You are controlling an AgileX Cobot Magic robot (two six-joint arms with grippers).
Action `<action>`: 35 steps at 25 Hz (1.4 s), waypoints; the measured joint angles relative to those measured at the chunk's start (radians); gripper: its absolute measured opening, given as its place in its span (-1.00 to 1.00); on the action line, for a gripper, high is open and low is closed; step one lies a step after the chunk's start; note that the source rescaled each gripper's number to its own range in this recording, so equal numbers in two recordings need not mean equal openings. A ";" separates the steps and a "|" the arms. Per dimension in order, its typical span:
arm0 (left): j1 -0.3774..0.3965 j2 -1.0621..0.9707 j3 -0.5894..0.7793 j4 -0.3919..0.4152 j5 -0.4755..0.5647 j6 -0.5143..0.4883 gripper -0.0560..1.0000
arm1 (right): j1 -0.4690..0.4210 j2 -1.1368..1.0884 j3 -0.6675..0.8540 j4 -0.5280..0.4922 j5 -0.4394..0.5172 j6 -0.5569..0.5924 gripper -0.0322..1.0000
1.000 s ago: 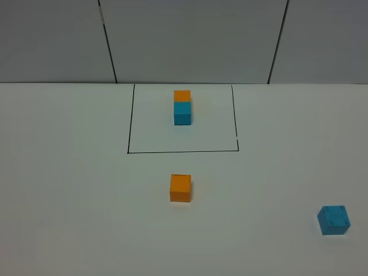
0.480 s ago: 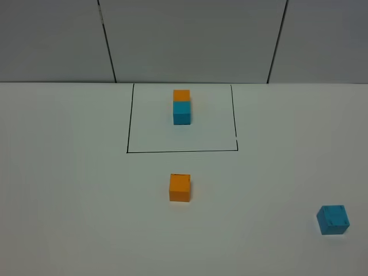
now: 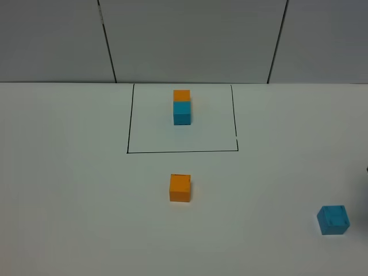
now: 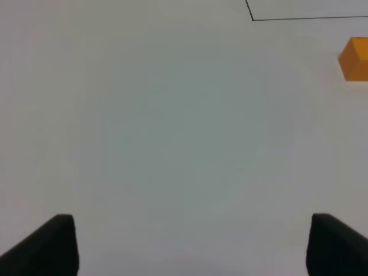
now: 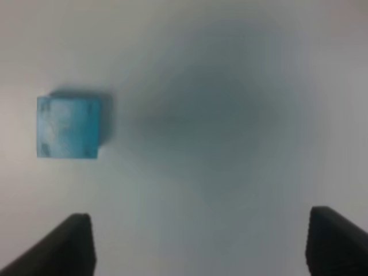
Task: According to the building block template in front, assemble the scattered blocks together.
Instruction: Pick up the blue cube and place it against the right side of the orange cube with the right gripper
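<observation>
Orange cube (image 3: 180, 188) lay at frame centre, just below black rectangle (image 3: 183, 152). Speckled cyan cube (image 3: 333, 219) sat lower right, well apart. Building block template (image 3: 181, 107) stood upper centre, inside rectangle. Left gripper (image 4: 192, 238) jaws spread wide, holding nothing. Right gripper (image 5: 201, 233) jaws spread wide near cyan cube, not touching.

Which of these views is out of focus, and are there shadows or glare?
Right wrist view: soft all over, the cyan cube fuzzy-edged, a broad dim shadow on the table beside it. Left wrist view: fairly clear, orange cube cut by the frame edge. Exterior high view: sharp, evenly lit, no glare.
</observation>
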 joint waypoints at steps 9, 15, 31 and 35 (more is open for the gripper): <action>0.000 0.000 0.000 0.008 0.000 -0.003 0.72 | 0.000 0.237 -0.068 0.084 -0.096 -0.046 1.00; 0.000 0.000 0.000 0.008 0.000 -0.003 0.71 | 0.000 0.335 -0.068 0.094 -0.107 -0.056 1.00; 0.000 0.000 0.000 0.008 0.000 -0.003 0.71 | 0.000 0.416 -0.069 0.139 -0.159 -0.060 1.00; 0.000 0.000 0.000 0.008 0.000 -0.003 0.71 | 0.000 0.433 -0.069 0.212 -0.121 -0.090 1.00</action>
